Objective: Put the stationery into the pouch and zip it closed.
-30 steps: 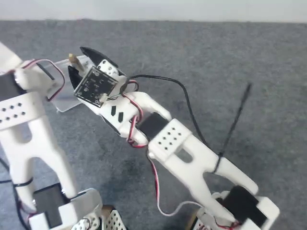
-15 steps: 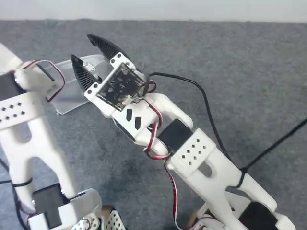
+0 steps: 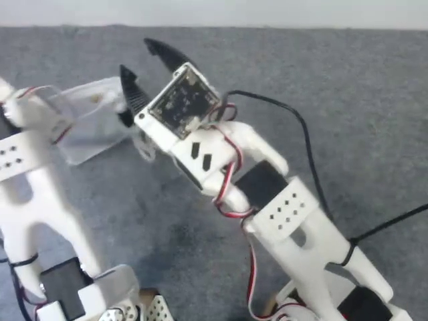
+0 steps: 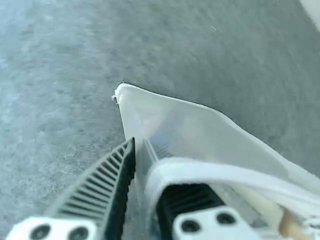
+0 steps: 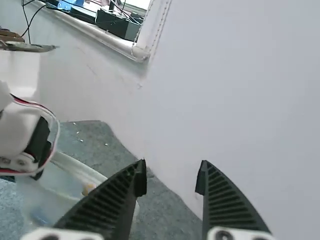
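Far left, the left gripper (image 4: pixel 145 172) has its claw pinched on the pouch (image 4: pixel 200 130): one ribbed finger outside the clear wall, the other showing through it. That's a thin bite, right at one edge. The pouch (image 3: pixel 90 120) sits tilted at that arm's end over the grey mat (image 3: pixel 348 80), and I can't tell whether it rests there or hangs. Inside it there's a small tan item (image 5: pixel 88 189), which looks like stationery already in. Just beside the pouch's right end is the right gripper (image 3: pixel 137 59), claw part open and carrying nothing, one tip close to the pouch wall, though I can't judge contact. Further right, a black cable (image 3: pixel 301 134) loops well apart from the pouch. The danger as I read it: the zip puller hangs at the pouch's right end, so the part-open claw could catch the wall instead. That could drag the pouch out of the thin pinch and spill the contents through an unzipped mouth
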Controlling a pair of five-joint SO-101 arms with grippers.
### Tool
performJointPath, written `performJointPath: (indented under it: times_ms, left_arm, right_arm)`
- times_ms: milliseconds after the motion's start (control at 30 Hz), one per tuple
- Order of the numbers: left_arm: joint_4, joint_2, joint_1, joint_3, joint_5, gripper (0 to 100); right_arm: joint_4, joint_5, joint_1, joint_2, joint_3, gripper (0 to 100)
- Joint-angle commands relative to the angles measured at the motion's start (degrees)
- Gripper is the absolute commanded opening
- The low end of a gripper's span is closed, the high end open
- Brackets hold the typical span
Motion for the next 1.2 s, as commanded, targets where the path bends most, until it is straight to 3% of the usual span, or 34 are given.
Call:
performJointPath:
  times_ms: [0, 133, 367, 600, 767, 1167]
  left_arm:
    - [-2.4, -3.7, -5.5, -3.4, 4.6, 1]
    - [-2.6, -3.6, -3.6, -2.6, 4.3, 1]
    - [-2.7, -4.0, -7.6, -2.4, 6.3, 1]
    - [-2.7, -4.0, -8.6, -2.4, 6.6, 1]
    - [-2.7, -4.0, -9.7, -2.4, 6.6, 1]
    - [-2.8, -4.0, -11.9, -2.5, 7.0, 1]
  right_arm:
    - [1.3, -0.7, 1.2, -2.3, -4.6, 16.3]
    - [2.6, -0.7, 1.6, -2.0, -4.6, 16.3]
    - [8.8, -0.7, 2.9, 5.1, -10.0, 16.3]
    - [24.0, -7.9, 5.0, 14.5, -23.6, 16.2]
    - [34.8, -8.1, 5.1, 20.3, -31.6, 16.2]
    - [41.1, -9.8, 5.0, 24.7, -33.7, 16.4]
